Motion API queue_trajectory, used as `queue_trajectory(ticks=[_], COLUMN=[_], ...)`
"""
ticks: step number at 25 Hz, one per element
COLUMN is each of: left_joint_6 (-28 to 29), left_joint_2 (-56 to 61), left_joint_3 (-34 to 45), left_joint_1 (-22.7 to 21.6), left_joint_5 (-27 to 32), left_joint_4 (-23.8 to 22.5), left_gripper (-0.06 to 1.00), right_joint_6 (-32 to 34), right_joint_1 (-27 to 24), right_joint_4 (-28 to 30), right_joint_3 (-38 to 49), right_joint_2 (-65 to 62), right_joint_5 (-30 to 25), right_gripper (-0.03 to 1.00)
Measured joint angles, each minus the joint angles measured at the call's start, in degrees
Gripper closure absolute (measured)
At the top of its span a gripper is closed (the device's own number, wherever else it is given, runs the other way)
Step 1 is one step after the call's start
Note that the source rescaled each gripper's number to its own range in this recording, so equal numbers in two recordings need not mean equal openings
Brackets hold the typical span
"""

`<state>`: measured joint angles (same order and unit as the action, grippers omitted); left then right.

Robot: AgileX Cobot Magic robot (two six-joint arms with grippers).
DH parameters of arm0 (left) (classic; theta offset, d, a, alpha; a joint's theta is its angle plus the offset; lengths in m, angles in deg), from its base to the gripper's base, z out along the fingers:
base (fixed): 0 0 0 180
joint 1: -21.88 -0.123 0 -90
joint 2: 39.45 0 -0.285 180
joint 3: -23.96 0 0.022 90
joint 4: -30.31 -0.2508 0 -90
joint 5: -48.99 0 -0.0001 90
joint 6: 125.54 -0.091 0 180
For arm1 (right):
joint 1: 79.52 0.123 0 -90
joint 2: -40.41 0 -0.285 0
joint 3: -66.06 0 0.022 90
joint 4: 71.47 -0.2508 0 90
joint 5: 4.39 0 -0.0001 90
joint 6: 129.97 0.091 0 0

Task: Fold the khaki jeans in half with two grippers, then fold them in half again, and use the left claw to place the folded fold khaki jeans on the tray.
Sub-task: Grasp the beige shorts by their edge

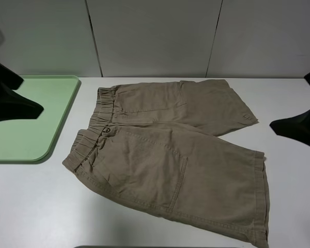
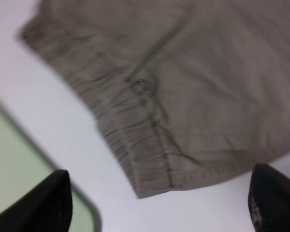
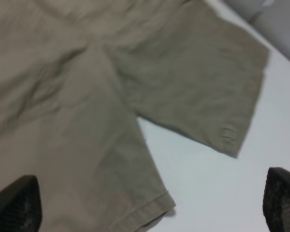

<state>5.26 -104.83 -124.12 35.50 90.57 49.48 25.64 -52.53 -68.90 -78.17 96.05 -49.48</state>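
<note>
Left claw, at the left edge of the high view, shows only two black pointed fingers held well apart, gripping nothing; its arm is cut off. Right claw, at the right edge, is likewise cropped to two dark fingers, spread wide and empty. Khaki jeans, short-legged, lie flat and unfolded mid-frame on the white desk. Their gathered elastic waistband points left, with a dark button at its centre. The nearer leg has a stitched patch pocket, and its hem reaches the bottom edge. A smooth pale-green tray, round-cornered and low-rimmed, sits just left of the waistband, partly cropped. Both wrist views are blurred.
</note>
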Motion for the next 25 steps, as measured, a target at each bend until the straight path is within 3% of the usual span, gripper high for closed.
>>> queue_trajectory(ticks=[1,4,10,16,25], left_joint_6=[0.0,-9.07,-13.0,-22.7,-32.65], left_joint_2=[0.0,-5.52,-9.35,-12.29,-23.49], left_joint_3=[0.0,-0.1,-0.17,-0.21,-0.27], left_joint_1=[0.0,3.23,4.32,4.32,4.32], left_joint_5=[0.0,-2.77,-9.86,-17.84,-18.49], left_joint_4=[0.0,1.46,1.54,1.3,1.23], left_gripper=[0.13,0.13,0.13,0.13,0.13], right_joint_6=[-0.19,-0.53,0.83,1.46,1.57], right_joint_1=[1.63,7.01,12.59,12.79,12.79], right_joint_4=[1.19,4.31,9.34,10.98,13.24], right_joint_3=[0.0,0.0,0.0,0.0,2.41], right_joint_2=[0.96,4.16,10.63,16.29,23.84], right_joint_5=[-0.55,-2.16,-3.36,-4.82,-4.38], right_gripper=[-0.02,-0.02,-0.02,-0.02,-0.02])
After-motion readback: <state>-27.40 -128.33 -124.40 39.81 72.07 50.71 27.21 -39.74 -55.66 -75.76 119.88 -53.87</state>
